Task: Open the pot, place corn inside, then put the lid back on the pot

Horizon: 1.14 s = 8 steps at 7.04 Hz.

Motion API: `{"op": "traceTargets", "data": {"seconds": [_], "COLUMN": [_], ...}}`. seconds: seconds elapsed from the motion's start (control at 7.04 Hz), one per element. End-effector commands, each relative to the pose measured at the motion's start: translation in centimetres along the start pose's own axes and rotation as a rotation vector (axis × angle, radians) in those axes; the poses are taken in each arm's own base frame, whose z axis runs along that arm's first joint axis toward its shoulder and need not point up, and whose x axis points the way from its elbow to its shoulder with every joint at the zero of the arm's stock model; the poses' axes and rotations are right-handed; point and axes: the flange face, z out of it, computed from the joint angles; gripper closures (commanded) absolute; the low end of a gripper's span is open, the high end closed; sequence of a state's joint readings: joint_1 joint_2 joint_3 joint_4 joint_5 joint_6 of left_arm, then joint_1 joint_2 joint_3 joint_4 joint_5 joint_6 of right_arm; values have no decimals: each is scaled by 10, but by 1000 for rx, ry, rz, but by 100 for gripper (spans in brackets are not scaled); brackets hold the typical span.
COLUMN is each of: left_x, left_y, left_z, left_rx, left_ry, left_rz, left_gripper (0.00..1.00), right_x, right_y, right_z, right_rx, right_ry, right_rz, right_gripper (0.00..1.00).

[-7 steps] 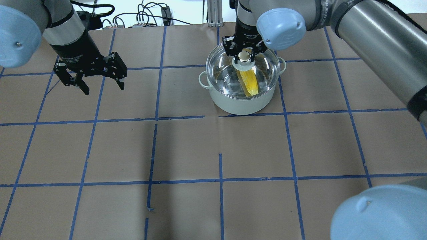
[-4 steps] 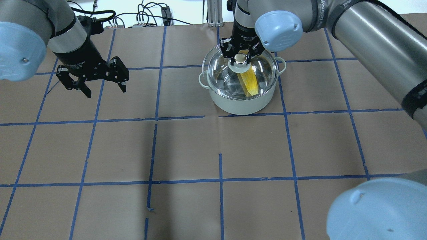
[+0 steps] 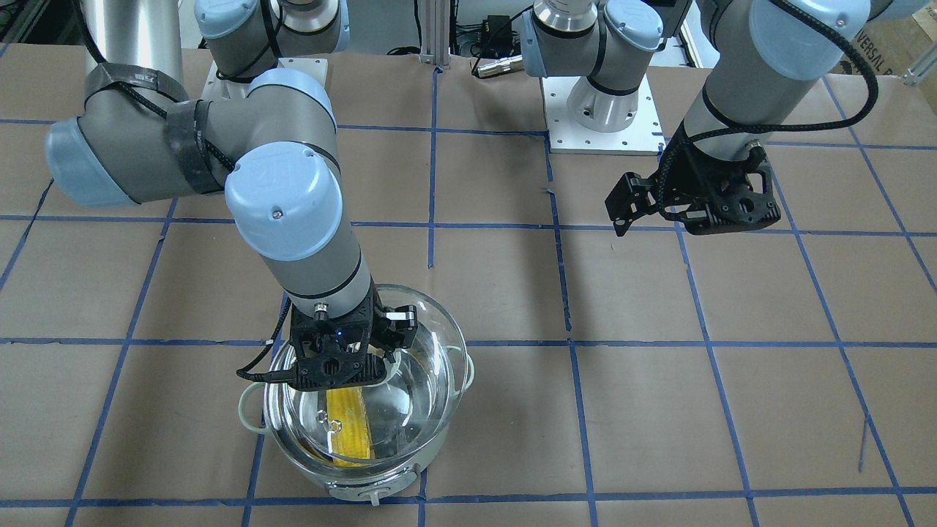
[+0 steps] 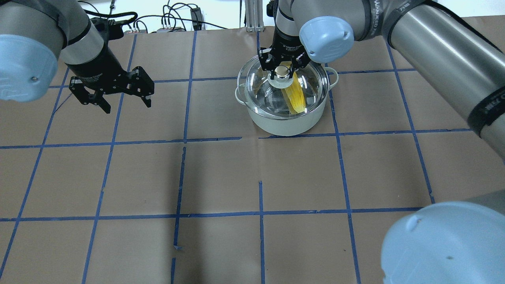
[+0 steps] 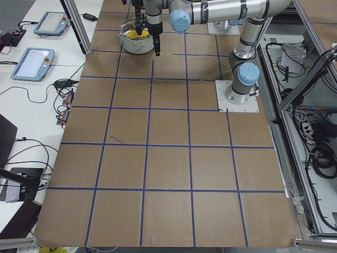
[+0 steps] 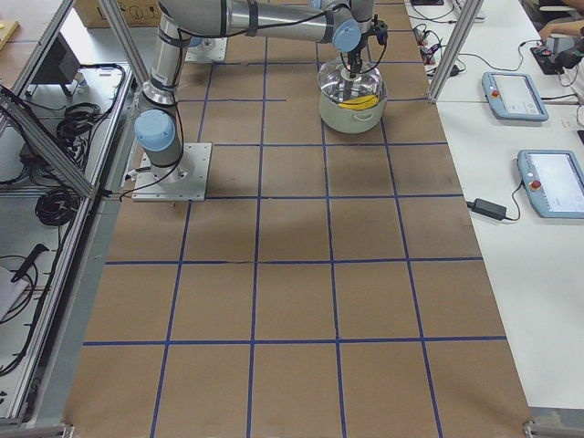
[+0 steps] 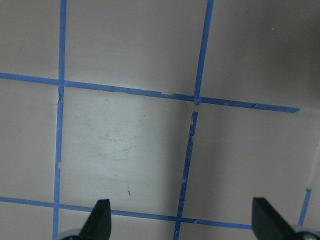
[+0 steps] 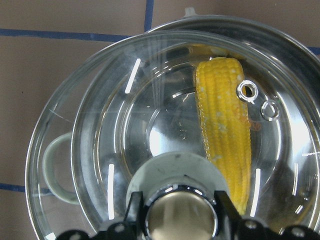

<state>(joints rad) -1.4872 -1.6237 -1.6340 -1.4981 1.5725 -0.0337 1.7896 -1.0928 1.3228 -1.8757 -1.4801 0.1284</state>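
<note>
You have one pot [image 4: 286, 122], one corn [image 4: 294, 96] and one lid [image 4: 256, 85] here, plus two arms with one end effector each. The corn lies inside the pot, aslant on the steel floor. The right end effector [image 4: 281, 71] is clamped on the lid's knob [image 4: 281, 73], with the lid over the pot but off-centre, its rim overhanging the pot's wall on the overhead view's left. You cannot tell from these views whether the glass sits on the rim or hangs just above it. The left end effector [image 4: 126, 107] hovers well apart from the pot with its jaws spread wide, holding nothing.

The surface [image 4: 221, 177] is covered in brown paper, squared off with blue tape [image 4: 261, 236] (torn in a few spots). A white side bench carries two tablet-like screens [image 6: 515, 94] with cables.

The right wrist view shows you two small metal rings [image 8: 246, 90] in the glass beside the corn, and a loop handle [image 8: 50, 165] seen through the overhanging lid. The front-facing and right wrist views show the pot's small front tab [image 3: 375, 499]. The left wrist view gives you just paper, tape and two dark fingertips [image 7: 100, 220] far apart.
</note>
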Motion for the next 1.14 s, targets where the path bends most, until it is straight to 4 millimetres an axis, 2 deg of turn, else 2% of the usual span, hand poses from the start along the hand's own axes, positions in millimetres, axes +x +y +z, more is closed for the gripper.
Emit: {"op": "traceTargets", "data": {"seconds": [0.0, 0.57, 0.99], "left_x": [-4, -2, -1], "left_y": [0, 1, -3], "left_z": [-4, -14, -6], "left_rx": [-5, 17, 0], "left_ry": [-9, 22, 16], "left_rz": [5, 7, 10], "left_gripper": [0, 0, 0], "right_x": [3, 9, 11], "right_y": [-2, -3, -5], "right_z": [3, 6, 2], "right_rx": [-4, -9, -1], "right_ry": [1, 2, 3], "right_rz": [-3, -5, -9], "right_gripper": [89, 89, 89]}}
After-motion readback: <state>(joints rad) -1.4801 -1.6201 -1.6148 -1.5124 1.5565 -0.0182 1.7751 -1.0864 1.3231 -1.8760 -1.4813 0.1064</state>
